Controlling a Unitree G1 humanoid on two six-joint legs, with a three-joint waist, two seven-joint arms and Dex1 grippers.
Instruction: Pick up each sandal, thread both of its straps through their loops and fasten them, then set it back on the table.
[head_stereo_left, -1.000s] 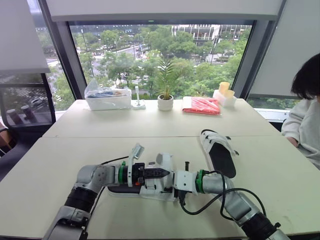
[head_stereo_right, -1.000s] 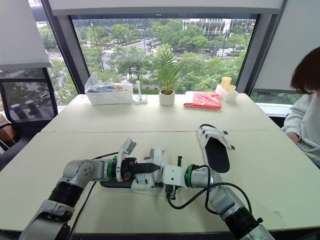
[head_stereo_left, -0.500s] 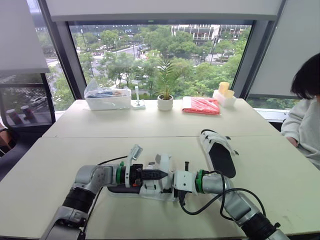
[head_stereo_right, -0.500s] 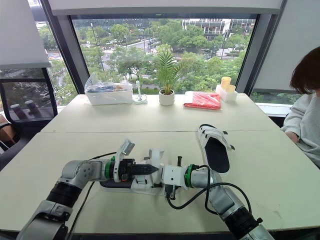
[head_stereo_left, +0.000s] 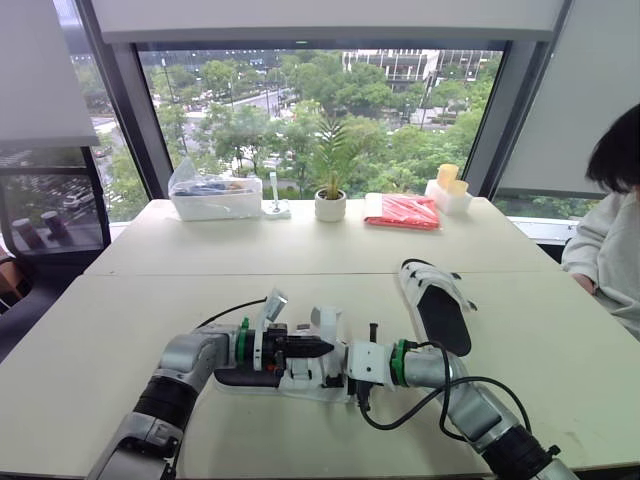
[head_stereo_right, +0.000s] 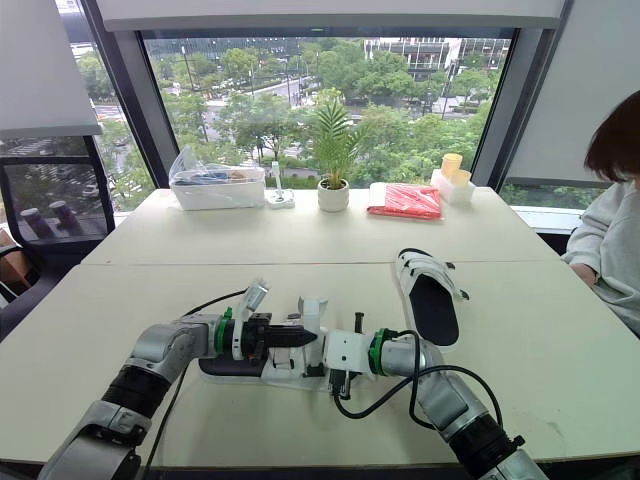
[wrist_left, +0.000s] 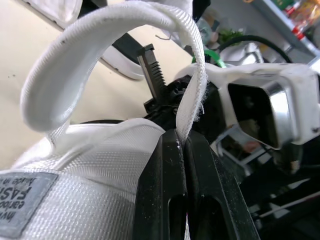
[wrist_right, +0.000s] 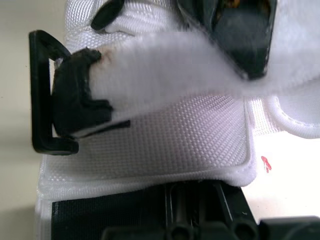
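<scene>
I saw the left tool (wrist_left: 184, 137) clamped on the strap (wrist_left: 100, 30) of the near sandal (head_stereo_left: 245, 378), which lay on the table (head_stereo_left: 300, 260). The right tool (wrist_right: 192, 197) sat against its upper; I couldn't tell its closure.

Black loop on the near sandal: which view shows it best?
The right wrist view: the loop is close and whole, next to the fuzzy strap. In the other views it is hidden or too small to tell.

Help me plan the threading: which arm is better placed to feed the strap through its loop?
Left: the left gripper has its jaws shut on the white strap, close to the black loop.
</scene>
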